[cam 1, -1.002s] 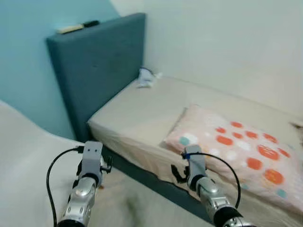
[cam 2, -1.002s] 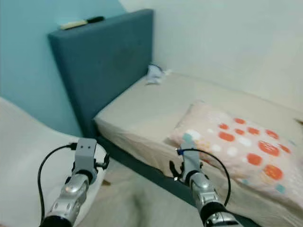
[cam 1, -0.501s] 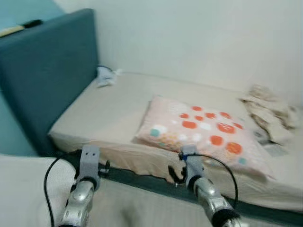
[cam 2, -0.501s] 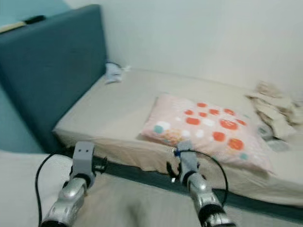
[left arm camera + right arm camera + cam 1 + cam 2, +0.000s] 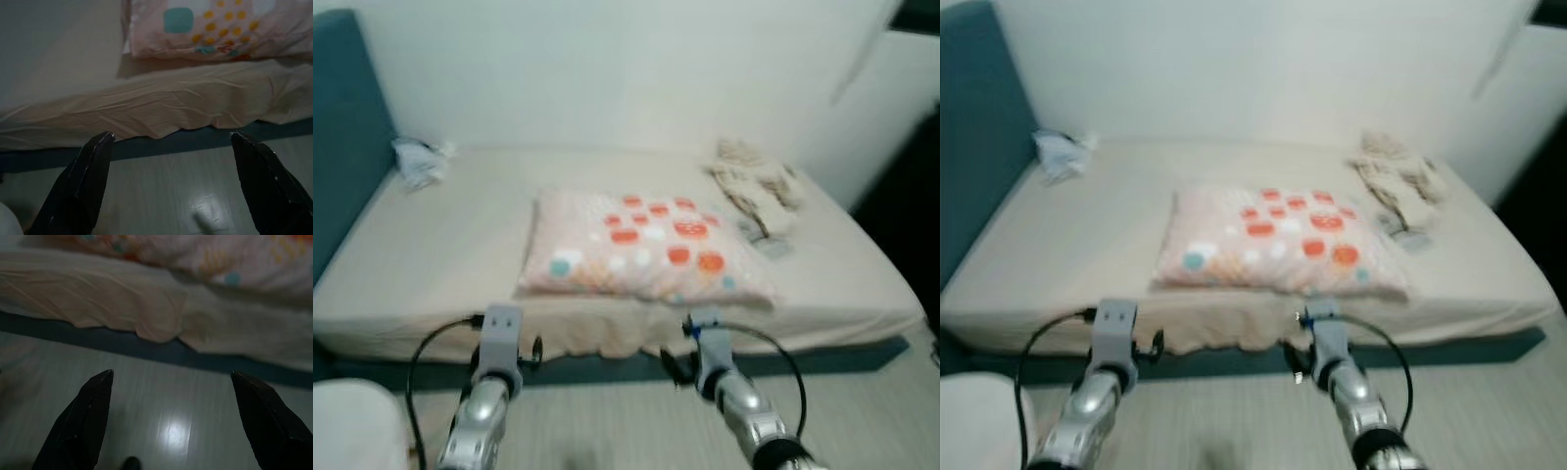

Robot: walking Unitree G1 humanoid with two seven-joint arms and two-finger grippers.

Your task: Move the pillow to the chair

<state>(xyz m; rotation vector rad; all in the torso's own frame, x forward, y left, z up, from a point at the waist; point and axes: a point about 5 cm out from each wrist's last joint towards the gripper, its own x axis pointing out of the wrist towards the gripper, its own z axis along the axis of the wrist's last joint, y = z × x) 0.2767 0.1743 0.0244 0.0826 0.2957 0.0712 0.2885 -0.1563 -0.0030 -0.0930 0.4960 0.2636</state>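
A pink pillow [image 5: 641, 245] with orange, white and teal dots lies flat on the beige bed [image 5: 431, 255], near its front edge. Both arms are held out low in front of the bed, above the floor. My left gripper [image 5: 171, 134] is open with nothing between its fingers and faces the hanging sheet below the pillow's left corner [image 5: 205, 24]. My right gripper [image 5: 171, 373] is open and empty too, facing the bed's edge under the pillow's right part [image 5: 234, 254]. A white rounded surface [image 5: 352, 421] sits at the lower left.
A blue headboard [image 5: 342, 147] stands at the bed's left end, with a small pale bundle [image 5: 419, 162] beside it. Crumpled beige cloth [image 5: 754, 181] lies right of the pillow. A dark object [image 5: 911, 196] is at the far right. Pale plank floor [image 5: 626, 421] runs along the bed.
The camera has swung to the right, so the pillow now sits centred ahead and the headboard is at the left edge. Both arms have swung with the camera.
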